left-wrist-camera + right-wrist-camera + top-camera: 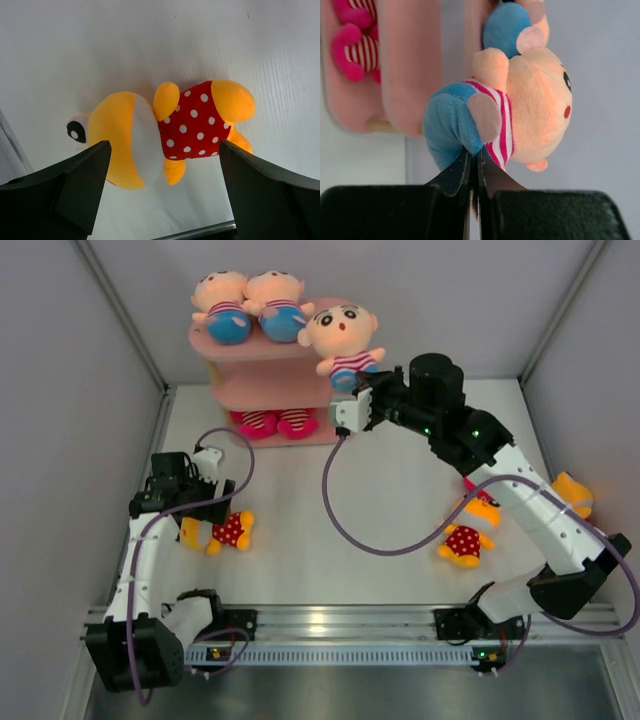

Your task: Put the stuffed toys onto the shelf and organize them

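Right pincer (352, 390) (474, 165) was clenched on a peach-headed toy (340, 335) (520, 110), its 2 fingers pinched together on the blue bottom just under the striped shirt. It held that doll up at the right end of the shelf (270, 352) (410, 75), level with the top board, face turned outward. From where I stood I could not tell whether the doll touched the board or hung just beside it.

The pink shelf stood at the left part of the bench's far edge. On its top board lay 2 more peach-headed dolls (222, 305) (278, 302), side by side and touching. On the bottom board sat 2 red-striped toys (258, 423) (297, 422), only their pink legs and striped bodies showing under the board above.

Left pincer (203, 512) (162, 145) was released, jaws spread wide on either side of a yellow polka-dot toy (228, 530) (190, 125). That one lay on its side on the white bench (290, 580) near the left edge, head toward the edge. One finger overlapped its head in the wrist view; contact was not clear.

Another yellow polka-dot doll (465, 538) lay toward the near right corner, close by the right arm. A further yellow piece (572, 492) showed at the right edge, mostly hidden behind that arm.
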Robot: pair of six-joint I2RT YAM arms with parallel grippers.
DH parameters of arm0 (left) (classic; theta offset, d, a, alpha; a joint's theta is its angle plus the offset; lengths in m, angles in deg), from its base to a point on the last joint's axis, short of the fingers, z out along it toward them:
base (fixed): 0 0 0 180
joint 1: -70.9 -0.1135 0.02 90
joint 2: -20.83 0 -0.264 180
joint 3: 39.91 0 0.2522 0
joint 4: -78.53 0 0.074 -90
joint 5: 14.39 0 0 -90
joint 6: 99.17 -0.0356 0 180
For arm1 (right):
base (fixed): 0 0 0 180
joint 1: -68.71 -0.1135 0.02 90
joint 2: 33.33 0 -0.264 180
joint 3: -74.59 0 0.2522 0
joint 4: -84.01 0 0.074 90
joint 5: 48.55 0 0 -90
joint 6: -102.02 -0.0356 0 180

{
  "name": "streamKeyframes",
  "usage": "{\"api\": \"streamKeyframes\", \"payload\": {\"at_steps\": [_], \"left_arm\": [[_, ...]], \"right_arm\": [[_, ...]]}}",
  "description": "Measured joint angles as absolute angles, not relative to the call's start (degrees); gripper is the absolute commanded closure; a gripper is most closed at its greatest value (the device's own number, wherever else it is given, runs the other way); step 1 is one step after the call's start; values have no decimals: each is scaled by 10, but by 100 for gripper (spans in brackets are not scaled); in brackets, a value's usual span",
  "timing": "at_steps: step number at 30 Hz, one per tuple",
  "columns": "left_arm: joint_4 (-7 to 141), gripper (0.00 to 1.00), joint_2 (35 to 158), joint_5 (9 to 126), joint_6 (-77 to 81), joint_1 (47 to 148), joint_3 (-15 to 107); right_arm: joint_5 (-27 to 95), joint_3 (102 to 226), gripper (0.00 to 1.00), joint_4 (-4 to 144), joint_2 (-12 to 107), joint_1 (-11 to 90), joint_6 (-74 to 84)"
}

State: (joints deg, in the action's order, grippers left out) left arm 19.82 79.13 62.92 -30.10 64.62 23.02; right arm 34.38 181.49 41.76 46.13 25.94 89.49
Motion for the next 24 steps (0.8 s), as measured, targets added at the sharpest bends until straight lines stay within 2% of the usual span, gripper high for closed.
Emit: {"api": "streamKeyframes", "payload": {"at_steps": [9, 15, 19, 21, 22, 24], "left_arm": [[198, 6, 784, 629, -301, 652, 230], [198, 6, 785, 630, -301, 658, 230], [198, 6, 785, 630, -301, 661, 230], [198, 6, 785, 630, -301, 665, 230], [198, 6, 785, 630, -301, 667, 230], [198, 6, 785, 631, -301, 670, 230]], "right_arm": [[390, 2033, 99, 433, 637, 308, 872], [428, 2099, 100, 505, 759, 341, 817], [423, 2131, 99, 522, 783, 346, 792], [414, 2144, 95, 523, 788, 346, 782], [409, 2150, 88, 523, 790, 346, 778], [395, 2162, 84, 521, 796, 347, 765]]}}
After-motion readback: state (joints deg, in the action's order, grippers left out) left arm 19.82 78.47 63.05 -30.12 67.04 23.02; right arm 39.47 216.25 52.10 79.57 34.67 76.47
